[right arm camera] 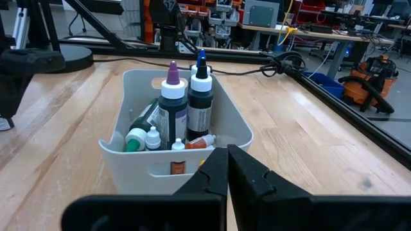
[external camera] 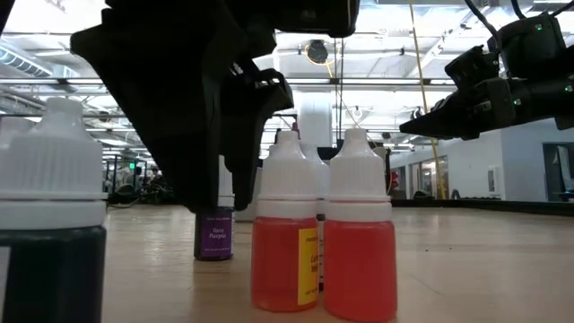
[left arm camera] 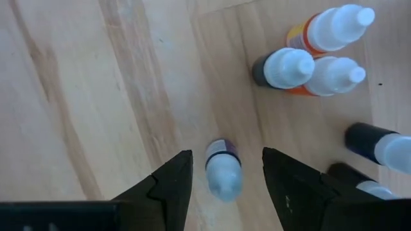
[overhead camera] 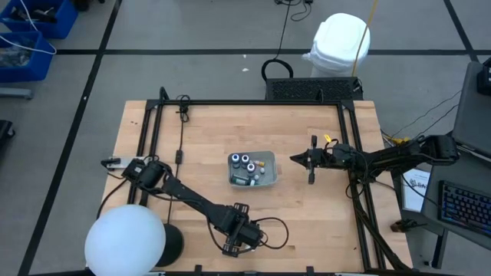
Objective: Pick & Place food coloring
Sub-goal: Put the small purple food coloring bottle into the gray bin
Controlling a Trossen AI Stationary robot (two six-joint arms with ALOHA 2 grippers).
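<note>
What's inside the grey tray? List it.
The tray holds three tall dark bottles standing upright, purple-, black- and blue-tipped, with small white-capped bottles and a green-capped one in front. Anything beneath them is hidden by the tray wall.

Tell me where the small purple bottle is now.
The purple bottle stands on the wooden table between the open fingers of the left gripper, apart from the orange bottles.

Both six-joint arms are matte black with slender links and bulkier joint housings. Thin black cables loop beside the left arm's wrist. The left gripper [left arm camera: 223, 186] carries two wedge-shaped black fingers; the right gripper [right arm camera: 227, 170] has matching angular black fingers.
</note>
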